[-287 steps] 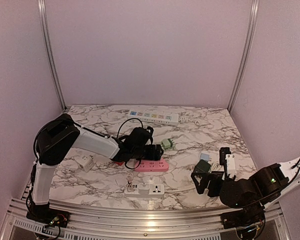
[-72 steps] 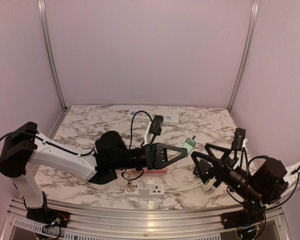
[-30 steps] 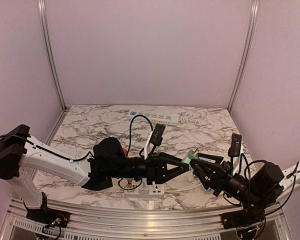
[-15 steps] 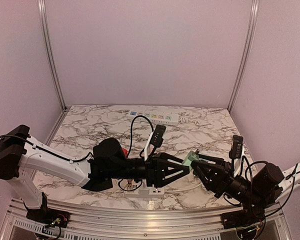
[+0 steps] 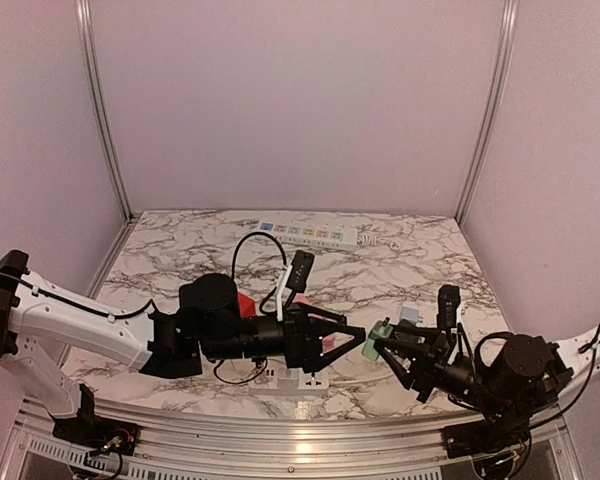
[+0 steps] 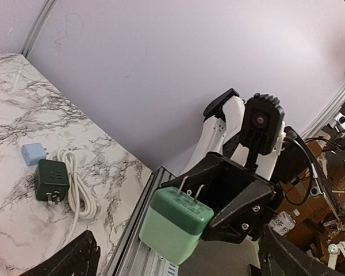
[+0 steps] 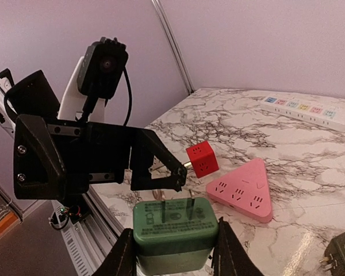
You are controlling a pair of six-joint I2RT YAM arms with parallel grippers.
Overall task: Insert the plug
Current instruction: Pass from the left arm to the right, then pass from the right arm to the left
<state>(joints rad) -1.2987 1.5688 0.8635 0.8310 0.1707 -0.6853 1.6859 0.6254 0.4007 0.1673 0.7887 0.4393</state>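
As my left gripper (image 5: 351, 339) gaped, my right gripper (image 7: 175, 244) pinched the green plug (image 7: 175, 230) near the table (image 5: 180, 245) edge, nearest white strip (image 5: 316, 381) half hidden.

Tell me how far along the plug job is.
Done: the green plug is up off the table, clamped in the right jaws. In hand: it hangs in the air, prongs bare, left jaws open beside it. Left: carry it to an outlet, like the pink triangular socket, and push it in.

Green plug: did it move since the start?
Yes. The green plug moved right and nearer, away from the back strip, into the right gripper.
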